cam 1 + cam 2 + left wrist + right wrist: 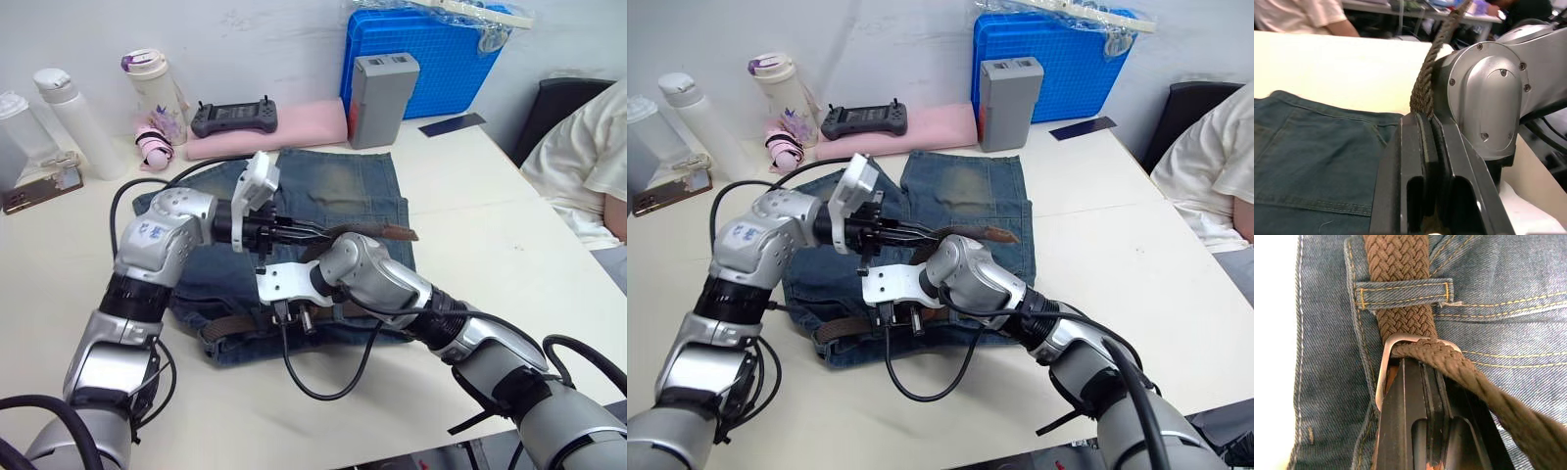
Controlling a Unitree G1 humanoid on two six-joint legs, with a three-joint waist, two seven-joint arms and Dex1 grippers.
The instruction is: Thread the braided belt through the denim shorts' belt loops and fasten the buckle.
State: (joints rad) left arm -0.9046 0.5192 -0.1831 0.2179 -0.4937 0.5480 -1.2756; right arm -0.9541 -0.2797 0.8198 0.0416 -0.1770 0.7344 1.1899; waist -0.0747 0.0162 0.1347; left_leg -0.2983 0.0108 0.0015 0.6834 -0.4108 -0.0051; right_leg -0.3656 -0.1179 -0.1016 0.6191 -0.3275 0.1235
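One braided belt [1400, 289] runs along the waistband of the denim shorts [343, 186], under a belt loop [1403, 292], and through the buckle [1385, 363]. Right gripper [1427, 382] — fingers clenched on the buckle, over the waistband. Left gripper [1426, 137] — fingers pinched on the belt's free end, raised above the shorts. Shorts lie flat on the white table [490, 225].

Blue crate [431, 59], grey box [380, 86], black controller [233, 118] on pink cloth [294, 127], bottles [69, 117] behind.
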